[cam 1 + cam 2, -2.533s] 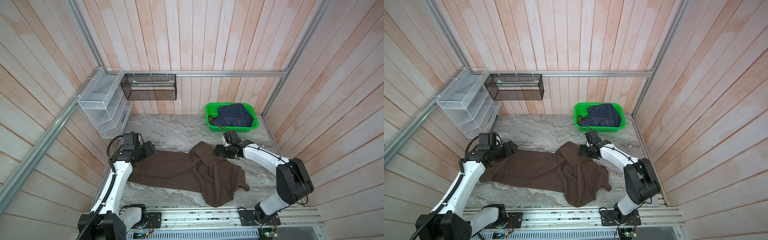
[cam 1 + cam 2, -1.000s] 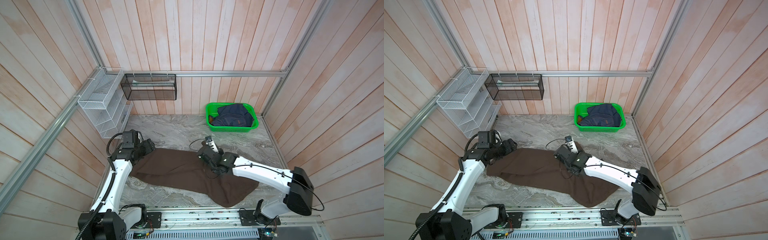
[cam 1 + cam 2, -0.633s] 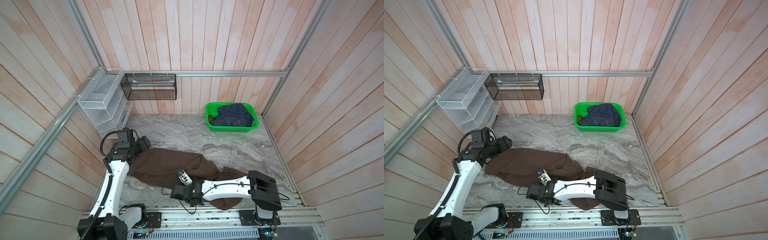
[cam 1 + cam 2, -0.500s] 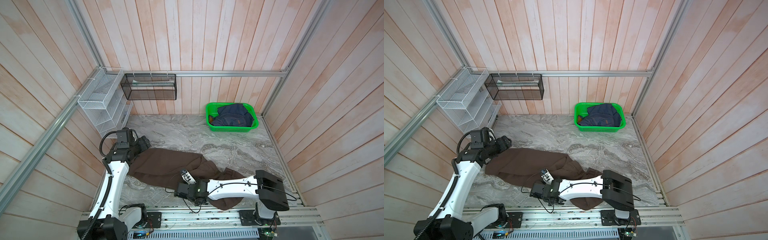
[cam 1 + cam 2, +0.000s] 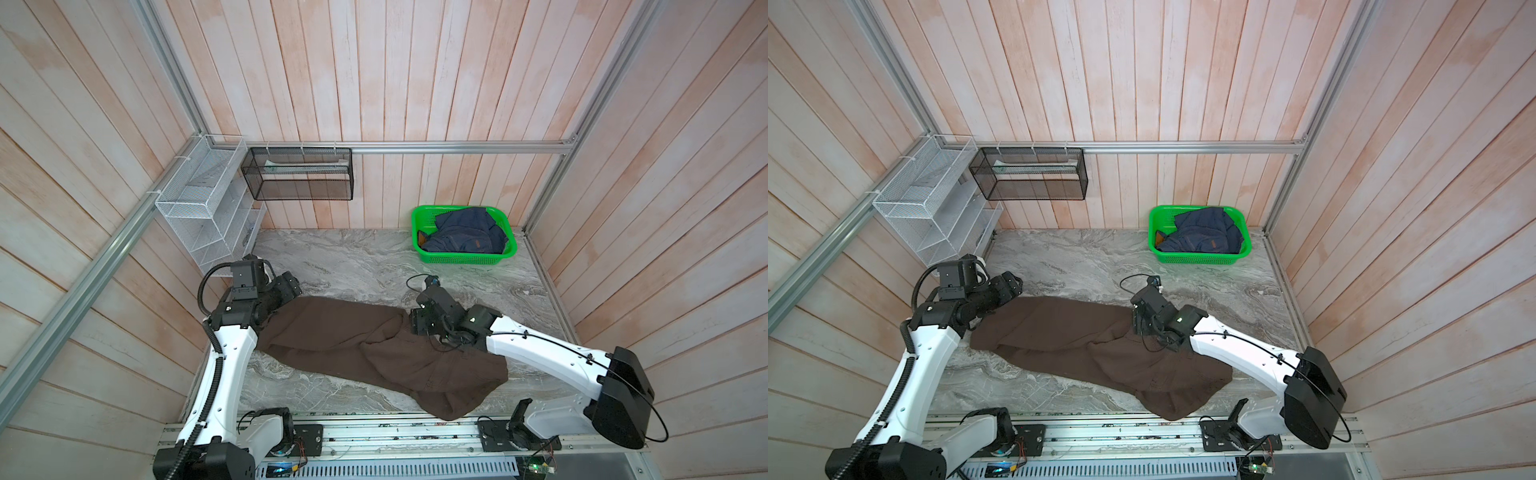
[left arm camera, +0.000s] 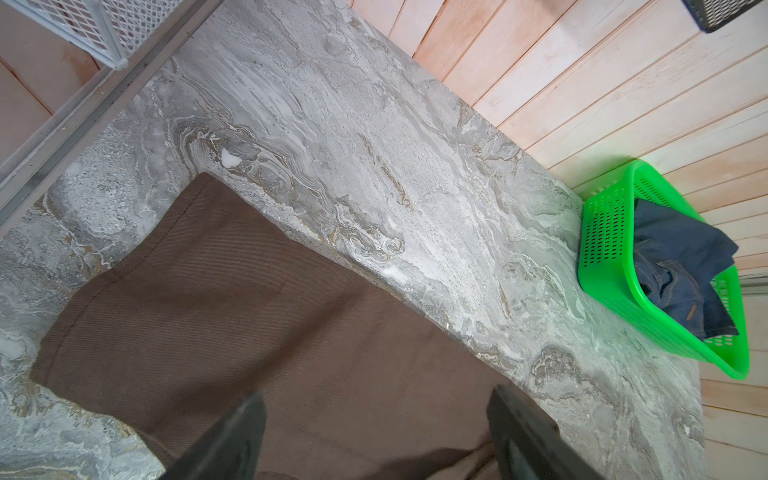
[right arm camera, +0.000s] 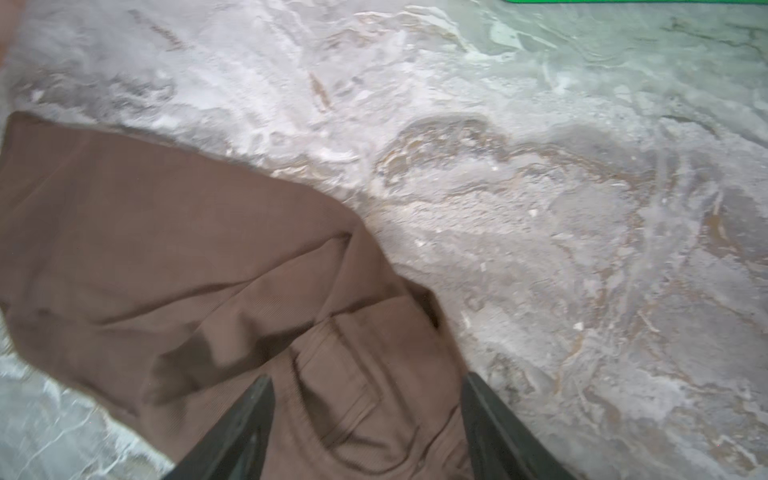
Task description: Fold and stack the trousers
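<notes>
Currently, the dark chocolate-brown long trousers (image 5: pixel 374 345) of soft matte fabric lie spread across the grey marble-patterned tabletop (image 5: pixel 353 257). In both top views they run from the left side toward the near right edge, and they are creased and bunched at the middle (image 5: pixel 1092 336).

Left gripper (image 5: pixel 291 286): positioned at the left end of the trousers. In the left wrist view its jaws (image 6: pixel 378 399) stand wide apart above flat brown cloth, near the stitched hem. Nothing is clamped.

Right gripper (image 5: pixel 417 324): positioned over the far edge of the trousers, right of centre. In the right wrist view the jaws (image 7: pixel 368 380) are spread apart over a seamed pocket panel. The cloth lies loose beneath them and is not gripped.

A green perforated plastic basket (image 5: pixel 463 259) stands at the far right corner of the tabletop, well apart from the trousers. It contains a crumpled navy-blue denim garment (image 5: pixel 465 232).
</notes>
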